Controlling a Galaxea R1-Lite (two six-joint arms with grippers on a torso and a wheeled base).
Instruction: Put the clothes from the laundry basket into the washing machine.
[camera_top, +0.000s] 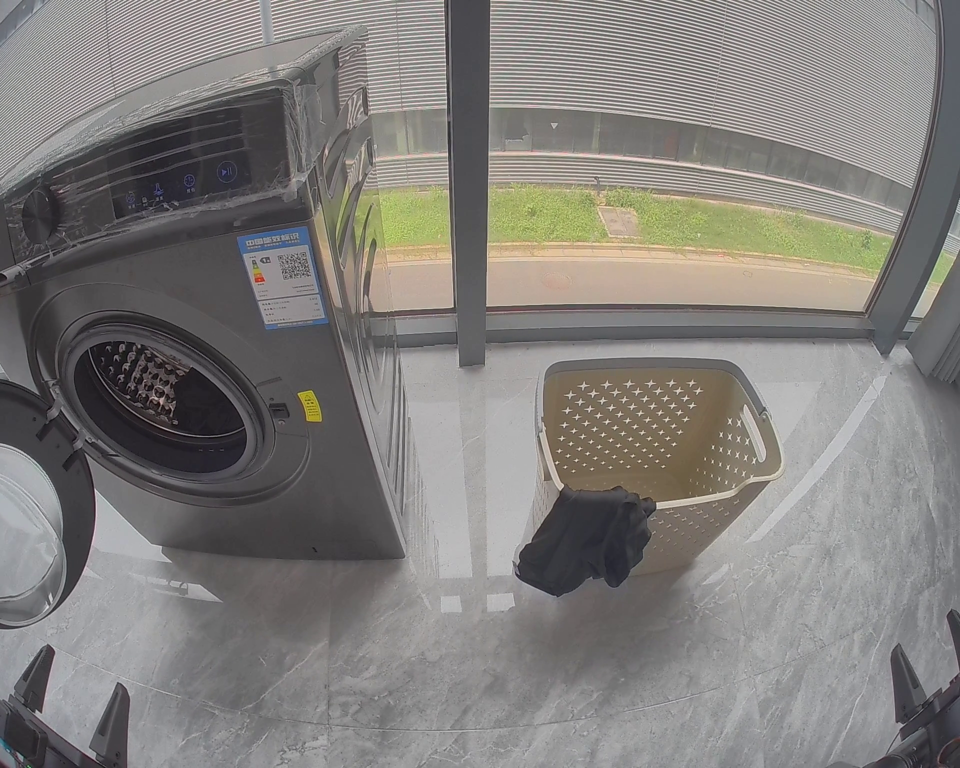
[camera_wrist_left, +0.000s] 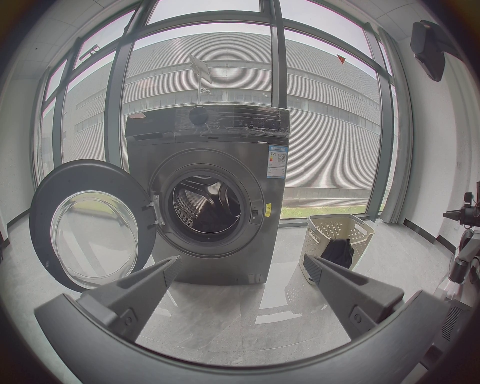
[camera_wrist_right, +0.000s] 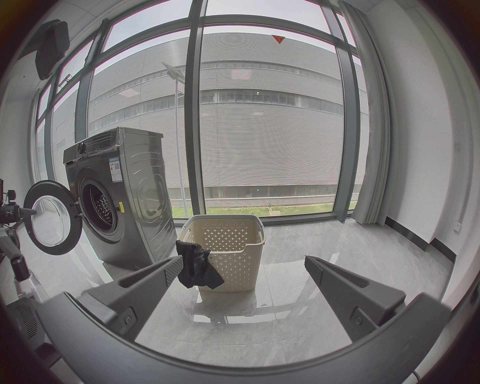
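A cream laundry basket (camera_top: 700, 400) (camera_wrist_left: 350, 227) (camera_wrist_right: 240, 250) stands on the floor before the window. A dark garment (camera_top: 587, 538) (camera_wrist_left: 338, 251) (camera_wrist_right: 196, 265) hangs over its near-left rim. The grey washing machine (camera_top: 250, 300) (camera_wrist_left: 210, 195) (camera_wrist_right: 130, 190) stands to the left, its round door (camera_top: 35, 510) (camera_wrist_left: 90, 225) (camera_wrist_right: 52, 217) swung wide and the drum (camera_top: 160, 400) (camera_wrist_left: 205, 204) exposed. My left gripper (camera_top: 72, 705) (camera_wrist_left: 242, 262) is open at the lower left, well short of the machine. My right gripper (camera_top: 930, 660) (camera_wrist_right: 242, 264) is open at the lower right, away from the basket.
Glossy grey marble floor (camera_top: 560, 680) spreads between me and both objects. Tall windows with a dark pillar (camera_top: 468, 180) run behind them. A curtain (camera_wrist_right: 375, 150) and white wall close the right side.
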